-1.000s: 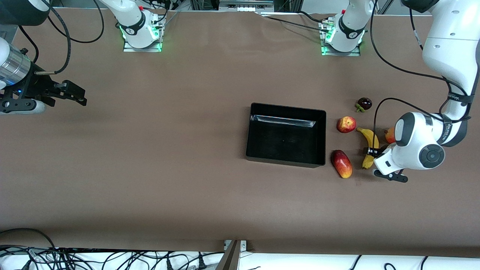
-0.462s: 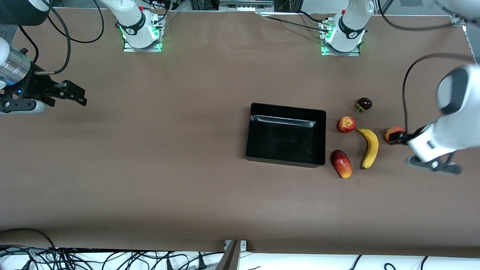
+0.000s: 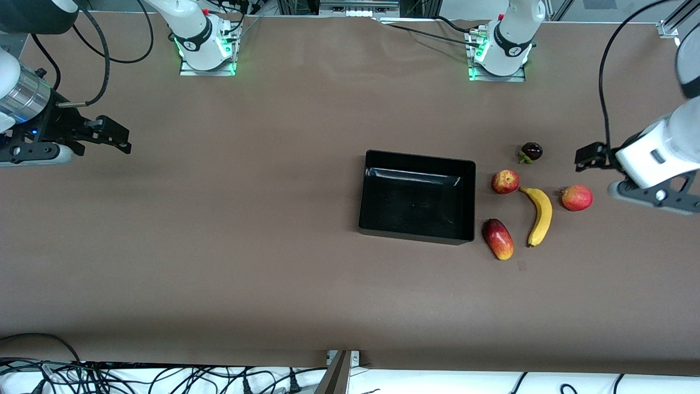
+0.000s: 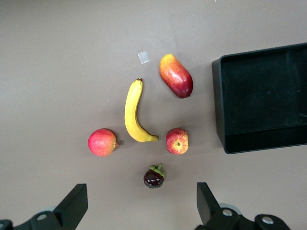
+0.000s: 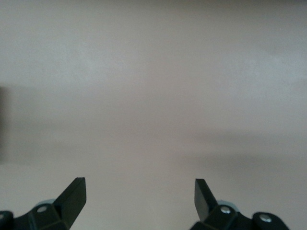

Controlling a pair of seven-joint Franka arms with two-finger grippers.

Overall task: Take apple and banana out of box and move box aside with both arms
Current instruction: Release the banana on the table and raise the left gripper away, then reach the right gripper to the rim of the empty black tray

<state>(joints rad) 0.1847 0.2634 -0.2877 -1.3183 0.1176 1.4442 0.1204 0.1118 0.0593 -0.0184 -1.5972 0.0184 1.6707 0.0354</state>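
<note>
The black box [image 3: 415, 236] stands on the brown table, its inside bare [image 4: 261, 91]. Beside it, toward the left arm's end, lie the red-and-yellow apple [image 3: 505, 181] [image 4: 177, 141] and the curved yellow banana [image 3: 540, 216] [image 4: 132, 112]. My left gripper [image 3: 589, 156] [image 4: 140, 191] hangs open and holds nothing, up over the table by the fruits at the left arm's end. My right gripper [image 3: 112, 138] [image 5: 138, 184] waits open over bare table at the right arm's end.
Three more fruits lie around the banana: an oblong red-yellow one [image 3: 498, 238] [image 4: 176, 75] nearer the camera, a round red one [image 3: 577, 197] [image 4: 102, 142] toward the left arm's end, and a dark mangosteen [image 3: 531, 151] [image 4: 154, 177] farther off.
My left gripper has left the banana, risen and drawn back toward the left arm's end, uncovering the round red fruit. The banana stays on the table. The right gripper shifted slightly.
</note>
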